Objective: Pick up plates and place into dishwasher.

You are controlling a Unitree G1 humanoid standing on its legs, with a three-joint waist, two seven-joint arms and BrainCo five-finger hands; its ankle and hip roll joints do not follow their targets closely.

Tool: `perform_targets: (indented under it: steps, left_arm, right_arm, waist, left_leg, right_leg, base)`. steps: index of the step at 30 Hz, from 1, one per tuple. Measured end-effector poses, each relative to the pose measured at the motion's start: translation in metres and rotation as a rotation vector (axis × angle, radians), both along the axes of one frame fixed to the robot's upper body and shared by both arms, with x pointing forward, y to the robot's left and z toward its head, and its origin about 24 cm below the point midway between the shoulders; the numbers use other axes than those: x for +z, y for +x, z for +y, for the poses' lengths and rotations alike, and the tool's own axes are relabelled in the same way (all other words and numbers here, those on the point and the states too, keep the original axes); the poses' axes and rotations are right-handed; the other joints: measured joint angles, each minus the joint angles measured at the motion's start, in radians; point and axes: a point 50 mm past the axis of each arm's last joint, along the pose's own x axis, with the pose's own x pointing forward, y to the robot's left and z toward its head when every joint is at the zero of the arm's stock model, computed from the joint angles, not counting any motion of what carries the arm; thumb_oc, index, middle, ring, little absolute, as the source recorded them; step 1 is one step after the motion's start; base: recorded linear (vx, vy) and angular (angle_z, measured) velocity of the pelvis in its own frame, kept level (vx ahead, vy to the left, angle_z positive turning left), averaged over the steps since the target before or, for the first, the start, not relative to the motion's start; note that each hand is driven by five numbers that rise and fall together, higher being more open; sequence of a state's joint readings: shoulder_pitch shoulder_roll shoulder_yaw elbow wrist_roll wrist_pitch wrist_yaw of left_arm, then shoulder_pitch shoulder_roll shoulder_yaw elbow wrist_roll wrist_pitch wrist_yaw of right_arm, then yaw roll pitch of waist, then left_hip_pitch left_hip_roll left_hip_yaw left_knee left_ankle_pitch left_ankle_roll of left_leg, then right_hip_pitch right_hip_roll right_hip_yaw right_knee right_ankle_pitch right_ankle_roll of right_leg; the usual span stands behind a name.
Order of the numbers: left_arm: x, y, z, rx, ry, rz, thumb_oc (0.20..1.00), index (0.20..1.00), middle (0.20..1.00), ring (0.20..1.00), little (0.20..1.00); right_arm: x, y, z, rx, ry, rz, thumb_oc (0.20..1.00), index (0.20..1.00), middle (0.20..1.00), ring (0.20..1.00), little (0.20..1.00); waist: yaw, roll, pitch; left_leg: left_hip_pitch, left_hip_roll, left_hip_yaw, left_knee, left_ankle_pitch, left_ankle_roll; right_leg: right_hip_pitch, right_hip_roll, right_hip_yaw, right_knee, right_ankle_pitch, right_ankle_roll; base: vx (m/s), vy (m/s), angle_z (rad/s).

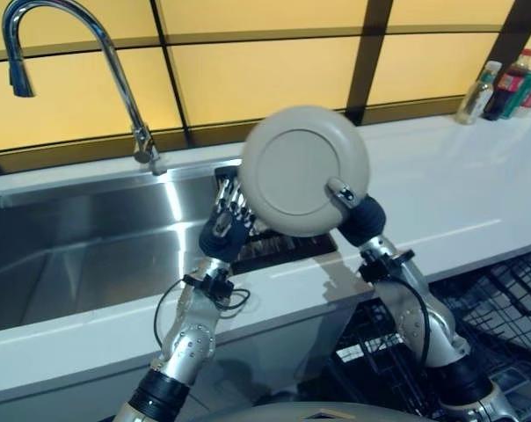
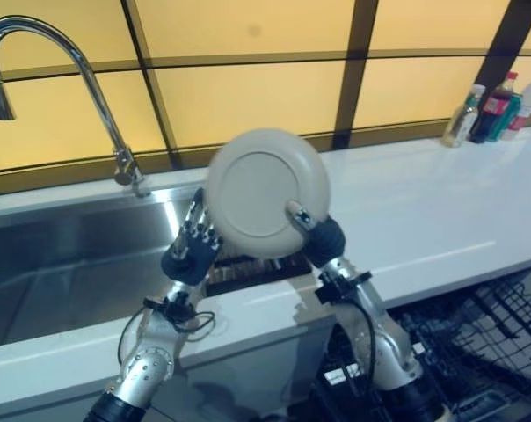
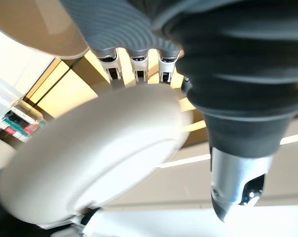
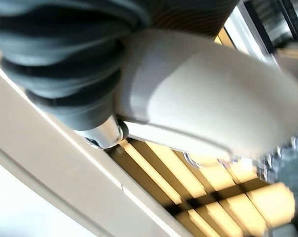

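Above the counter edge, the right hand (image 1: 360,215) pinches the lower right rim of a beige plate (image 1: 301,167), thumb over the face, holding it upright on edge. At the plate's left, the left hand (image 1: 227,221) rests straight, relaxed fingers against the rim without gripping. Beyond lie the steel sink (image 1: 90,237) to the left and the dishwasher rack (image 1: 503,299) near right. With one narrow pinch, the plate could pivot or slip onto the counter (image 1: 459,193) once the left hand leaves.
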State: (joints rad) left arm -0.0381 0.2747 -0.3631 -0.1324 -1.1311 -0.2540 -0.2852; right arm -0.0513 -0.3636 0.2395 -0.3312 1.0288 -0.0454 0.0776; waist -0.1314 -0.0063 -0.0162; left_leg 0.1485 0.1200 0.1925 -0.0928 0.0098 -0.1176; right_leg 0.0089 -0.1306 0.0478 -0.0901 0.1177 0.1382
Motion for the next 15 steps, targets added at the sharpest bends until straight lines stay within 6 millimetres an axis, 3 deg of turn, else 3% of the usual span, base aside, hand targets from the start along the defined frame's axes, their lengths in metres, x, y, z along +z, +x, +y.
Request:
perform_targets:
  steps: [5, 7, 11, 15]
  left_arm:
    - [0.003, 0.0, -0.005, -0.034, -0.002, 0.004, 1.0, 1.0, 1.0, 1.0, 1.0]
    - [0.007, -0.002, -0.007, -0.051, -0.009, -0.012, 1.0, 1.0, 1.0, 1.0, 1.0]
    - [0.023, -0.007, -0.011, -0.104, -0.066, -0.081, 1.0, 1.0, 1.0, 1.0, 1.0]
    - [0.021, -0.012, -0.023, -0.171, -0.066, -0.077, 1.0, 1.0, 1.0, 1.0, 1.0]
  right_arm:
    - [0.0, -0.003, -0.013, -0.126, -0.01, -0.032, 0.2, 0.2, 0.2, 0.2, 0.2]
    - [0.001, -0.002, -0.028, -0.226, -0.006, -0.031, 0.2, 0.2, 0.2, 0.2, 0.2]
    - [-0.013, -0.004, -0.077, -0.506, 0.007, 0.042, 0.2, 0.2, 0.2, 0.2, 0.2]
    - [-0.014, -0.008, -0.089, -0.58, 0.03, 0.027, 0.2, 0.2, 0.2, 0.2, 0.2]
  waist:
    - [-0.046, 0.008, 0.012]
    - [-0.051, 0.01, 0.022]
    - [-0.075, 0.011, 0.025]
    - [-0.108, 0.022, 0.033]
  left_leg:
    - [0.0, -0.002, 0.024, -0.001, 0.0, 0.0]
    - [0.003, -0.004, 0.031, -0.001, 0.0, 0.0]
    - [0.004, -0.006, 0.054, -0.001, -0.002, 0.0]
    - [0.015, -0.012, 0.086, -0.001, -0.007, 0.0]
  right_leg:
    - [-0.013, 0.0, 0.025, 0.0, 0.007, 0.004]
    - [-0.013, 0.0, 0.029, 0.0, 0.008, 0.005]
    - [-0.025, 0.002, 0.055, 0.0, 0.011, 0.007]
    - [-0.04, 0.002, 0.086, 0.001, 0.018, 0.01]
  base:
    - [-0.05, 0.021, -0.14]
    - [-0.03, 0.023, -0.08]
    - [-0.04, 0.02, -0.15]
    - [-0.01, 0.024, -0.26]
